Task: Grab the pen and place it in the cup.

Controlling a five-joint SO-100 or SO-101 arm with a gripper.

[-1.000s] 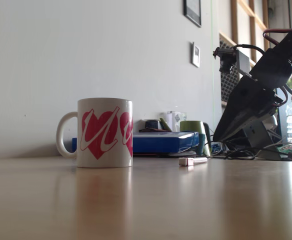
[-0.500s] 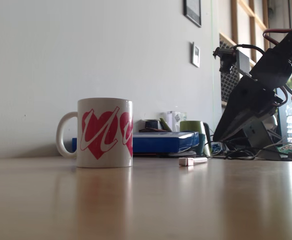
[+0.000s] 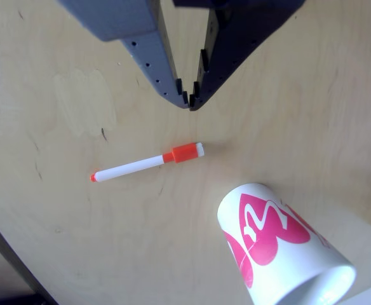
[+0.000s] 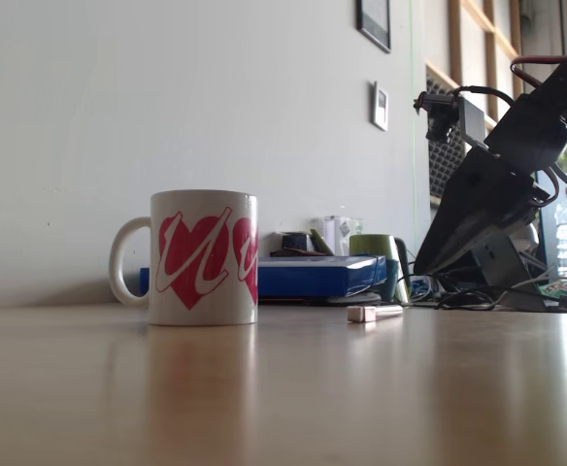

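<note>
In the other view the pen (image 3: 147,163) lies flat on the pale wooden table, orange-red cap to the right, small red tip to the left. My gripper (image 3: 188,100) hangs above the cap end, apart from it, its two dark fingertips closed together on nothing. The cup (image 3: 281,248), white with pink hearts, stands lower right of the pen. In the fixed view the cup (image 4: 204,257) stands left of centre, with a handle on its left. The pen (image 4: 374,313) lies to its right. My dark arm (image 4: 497,194) slants down at the far right.
A blue box (image 4: 308,277), a green mug (image 4: 376,254) and tangled cables (image 4: 478,296) sit behind the pen, against the wall. The table's curved edge (image 3: 7,254) runs along the lower left of the other view. Bare wood lies left of the pen.
</note>
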